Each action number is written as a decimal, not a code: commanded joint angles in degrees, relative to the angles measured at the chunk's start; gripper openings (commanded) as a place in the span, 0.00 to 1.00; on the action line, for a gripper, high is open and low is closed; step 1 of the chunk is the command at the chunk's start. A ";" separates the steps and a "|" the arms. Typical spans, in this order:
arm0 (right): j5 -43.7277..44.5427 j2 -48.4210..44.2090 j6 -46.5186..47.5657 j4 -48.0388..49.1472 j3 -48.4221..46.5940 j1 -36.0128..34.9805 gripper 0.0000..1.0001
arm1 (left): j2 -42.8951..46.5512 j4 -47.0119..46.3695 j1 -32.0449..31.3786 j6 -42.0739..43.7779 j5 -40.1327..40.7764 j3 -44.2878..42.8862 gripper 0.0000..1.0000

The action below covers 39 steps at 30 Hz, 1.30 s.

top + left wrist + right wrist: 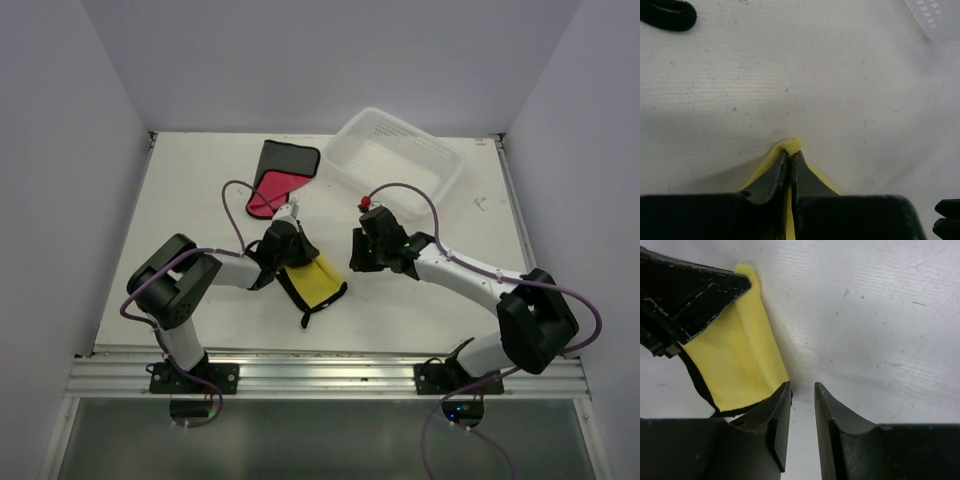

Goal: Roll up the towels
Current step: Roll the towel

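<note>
White table (200,200); left claw (790,156) pinches yellow towel (735,360), right claw (802,387) beside it.

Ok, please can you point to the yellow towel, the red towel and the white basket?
yellow towel (318,282): top view, on its yellow middle.
red towel (272,190): top view, on its red face.
white basket (388,165): top view, on its bare floor.

yellow cloth towel with black trim (322,282): soft, fuzzy, matt
red cloth towel with black edging (275,185): matt fabric
translucent white plastic basket (421,133): smooth, slight sheen
white desk (190,190): matt, scuffed, faint grain
right gripper (802,390): black plastic, matt
silver metal rail (330,375): dull sheen
</note>
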<state>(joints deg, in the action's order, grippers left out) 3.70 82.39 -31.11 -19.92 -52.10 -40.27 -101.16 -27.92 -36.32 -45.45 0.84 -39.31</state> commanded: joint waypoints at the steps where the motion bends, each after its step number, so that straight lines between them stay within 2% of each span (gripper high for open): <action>1: -3.44 1.54 -5.62 2.69 2.34 1.94 0.29 | -1.67 5.07 -0.95 0.19 0.92 1.78 0.00; 15: -16.18 5.85 -9.05 10.96 5.86 2.74 0.34 | -2.19 4.63 -1.30 0.19 1.18 1.69 0.00; 28: -19.26 8.75 -11.95 15.00 6.83 0.46 0.38 | -1.84 4.02 -1.39 -0.43 2.93 2.92 0.00; 39: -17.07 11.39 -13.89 15.18 5.60 -2.35 0.38 | -0.61 4.10 -2.62 -2.18 7.24 4.77 0.00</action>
<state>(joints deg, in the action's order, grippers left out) -13.30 93.17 -43.86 -5.13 -45.54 -41.74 -101.10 -30.87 -38.15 -47.59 4.56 -37.43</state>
